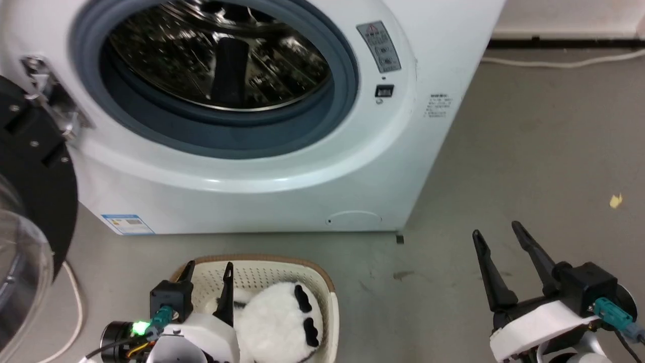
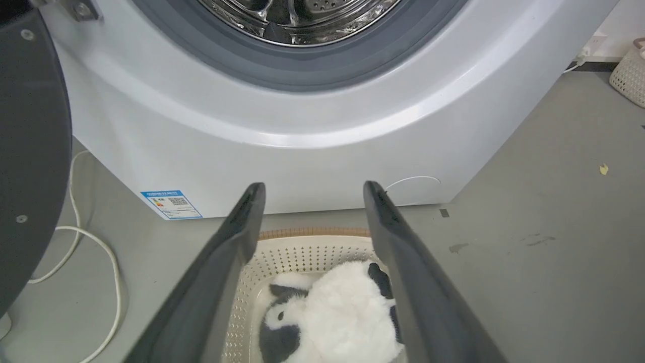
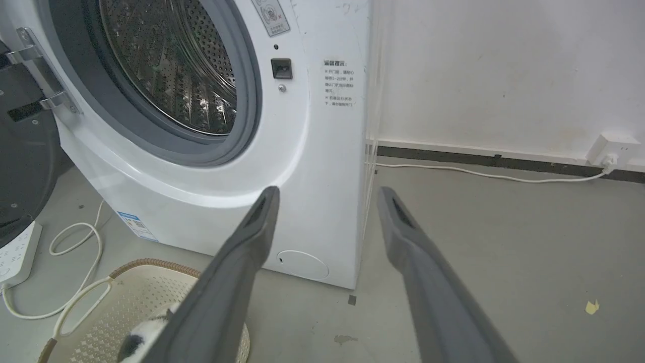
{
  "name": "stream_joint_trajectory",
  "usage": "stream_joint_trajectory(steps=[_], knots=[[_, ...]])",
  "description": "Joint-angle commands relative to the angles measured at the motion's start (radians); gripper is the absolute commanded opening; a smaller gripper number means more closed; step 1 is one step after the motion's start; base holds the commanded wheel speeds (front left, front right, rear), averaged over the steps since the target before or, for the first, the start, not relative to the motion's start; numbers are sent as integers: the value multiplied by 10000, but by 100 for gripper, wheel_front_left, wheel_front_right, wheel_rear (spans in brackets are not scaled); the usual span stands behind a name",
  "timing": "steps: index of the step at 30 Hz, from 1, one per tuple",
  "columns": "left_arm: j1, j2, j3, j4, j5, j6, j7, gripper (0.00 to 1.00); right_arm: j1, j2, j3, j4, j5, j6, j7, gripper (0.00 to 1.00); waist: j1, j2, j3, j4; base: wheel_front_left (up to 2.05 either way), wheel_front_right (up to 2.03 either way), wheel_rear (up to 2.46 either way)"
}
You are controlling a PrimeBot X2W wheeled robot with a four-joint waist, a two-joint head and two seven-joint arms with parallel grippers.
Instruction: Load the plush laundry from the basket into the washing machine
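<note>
nothing loaded yet: plush laundry (image 1: 282,317) lies in the basket (image 1: 312,267) just in front of the washing machine (image 1: 282,186). drum (image 1: 216,50) looks empty, door (image 1: 35,201) open. left gripper (image 1: 210,264) spread above the plush, gripping nothing. right gripper (image 1: 496,229) spread, empty, near the machine's front corner. grasp, lift, drop-in remain.

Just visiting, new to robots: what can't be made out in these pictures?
Panda toy: head view, lower part cut off by the bottom edge, one side behind the left gripper.
Basket floor: head view, mostly under the toy.
Washing machine top: cut off by the top edge in every view.
Warning sticker print: head view, too small to read.
Door: head view, cut off by the left edge.
</note>
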State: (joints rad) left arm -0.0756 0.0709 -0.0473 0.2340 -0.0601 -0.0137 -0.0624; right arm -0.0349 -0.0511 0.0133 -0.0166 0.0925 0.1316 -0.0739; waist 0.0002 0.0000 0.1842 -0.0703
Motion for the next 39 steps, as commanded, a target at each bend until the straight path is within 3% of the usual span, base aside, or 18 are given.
stream_joint_trajectory(steps=[1,19,33,39], knots=[[-299,66,-17,297,-110,-77,6,100,-204,3,30,-68,209,-3,-130,100,-1,0,282,-189,0,0,0],[-1697,841,-93,2617,-579,-172,273,100,-695,4,271,-133,967,-4,-505,100,-2,0,1737,-1056,0,0,0],[-2636,1399,-362,4783,-1007,-421,1496,100,-1039,5,551,-196,1479,-5,-797,100,-2,0,2889,-1561,0,0,0],[-3033,1755,-600,5227,-956,-304,1082,100,-1198,6,640,-233,1733,-6,-923,100,-2,0,3360,-1801,0,0,0]])
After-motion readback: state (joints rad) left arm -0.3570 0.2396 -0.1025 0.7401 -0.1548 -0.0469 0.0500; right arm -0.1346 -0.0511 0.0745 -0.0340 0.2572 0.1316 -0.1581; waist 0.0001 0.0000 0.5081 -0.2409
